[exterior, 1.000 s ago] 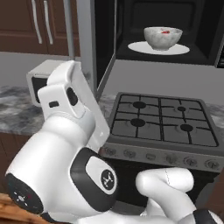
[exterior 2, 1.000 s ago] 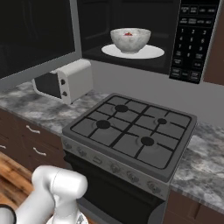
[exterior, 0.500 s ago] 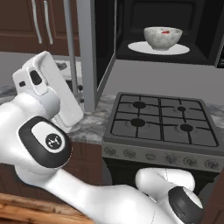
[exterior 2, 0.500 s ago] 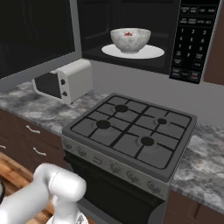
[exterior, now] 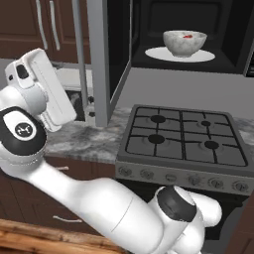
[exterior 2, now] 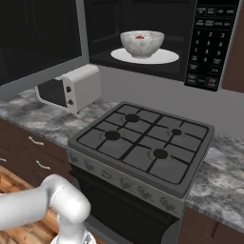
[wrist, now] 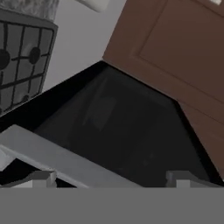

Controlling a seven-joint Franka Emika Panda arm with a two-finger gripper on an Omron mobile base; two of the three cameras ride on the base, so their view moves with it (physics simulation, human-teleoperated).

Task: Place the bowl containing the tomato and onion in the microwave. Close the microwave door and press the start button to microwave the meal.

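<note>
Bowl on turntable inside microwave, door open

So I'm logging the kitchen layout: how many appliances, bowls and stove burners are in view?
Appliances: 3 (black boxy microwave, small white two-knob box, grey gas stove)
Bowls: 1 (pale speckled stone-like bowl)
Burners: 4
Total: 8

The bowl, pale grey and speckled with something red inside, sits upright on the white turntable in the middle of the microwave cavity above the stove. The door, dark glass with a grey edge, stands swung open at the cavity's left.
</note>
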